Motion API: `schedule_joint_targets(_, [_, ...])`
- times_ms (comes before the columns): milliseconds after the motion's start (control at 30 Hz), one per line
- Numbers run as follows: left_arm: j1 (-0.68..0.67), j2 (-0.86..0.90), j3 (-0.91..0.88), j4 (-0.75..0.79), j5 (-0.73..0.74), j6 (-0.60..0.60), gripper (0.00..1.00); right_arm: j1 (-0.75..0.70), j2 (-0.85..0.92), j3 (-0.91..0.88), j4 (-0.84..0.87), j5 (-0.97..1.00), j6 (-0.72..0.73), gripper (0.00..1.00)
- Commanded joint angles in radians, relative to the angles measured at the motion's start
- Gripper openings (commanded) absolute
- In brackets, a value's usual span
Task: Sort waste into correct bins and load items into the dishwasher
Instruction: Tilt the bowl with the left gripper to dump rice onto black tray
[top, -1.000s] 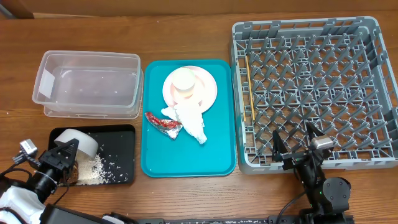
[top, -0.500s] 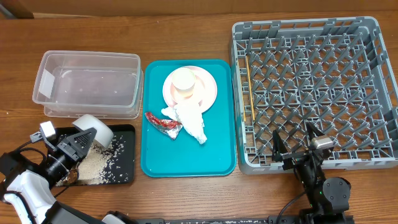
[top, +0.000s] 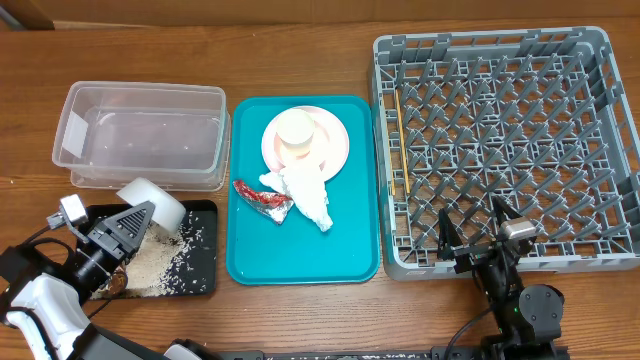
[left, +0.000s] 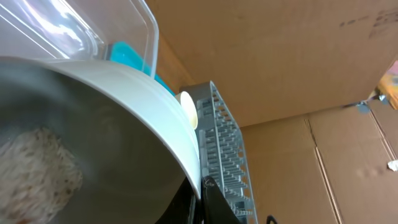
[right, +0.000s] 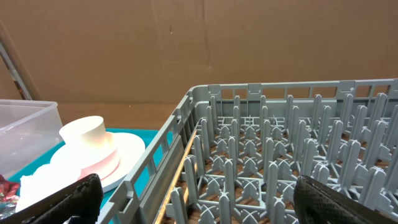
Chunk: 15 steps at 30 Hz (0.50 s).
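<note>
My left gripper is shut on the rim of a white bowl, tilted over the black tray, where loose white rice lies. In the left wrist view the jaws pinch the white bowl's rim; rice shows below. The clear tub stands behind the black tray. On the teal tray, a cream cup sits on a pink plate, with a white napkin and a red foil wrapper. My right gripper is open at the grey rack's front edge.
A thin wooden stick lies in the grey rack's left side. The teal serving tray sits between the bins and the rack. In the right wrist view the rack's pegs fill the foreground.
My left gripper has moved from the black tray's near left corner towards the clear tub with the white bowl. More rice lies spread on the black tray. The right arm has not moved.
</note>
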Motion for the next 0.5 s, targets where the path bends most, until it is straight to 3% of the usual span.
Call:
schedule_joint_targets(0, [0.019,-0.013,-0.004,0.037,0.035,0.011,0.04,-0.001,-0.008,-0.01,0.005,0.009,0.005,1.0])
schedule_joint_targets(67, [0.034,-0.013,-0.004,0.034,0.038,-0.051,0.04,-0.001,-0.008,-0.01,0.005,0.009,0.005,1.0])
schedule_joint_targets(300, [0.057,-0.013,-0.004,0.068,-0.056,-0.057,0.04,-0.001,-0.008,-0.01,0.005,0.009,0.005,1.0])
schedule_joint_targets(467, [0.057,-0.013,-0.004,0.037,0.025,-0.016,0.04,-0.001,-0.008,-0.01,0.005,0.009,0.005,1.0])
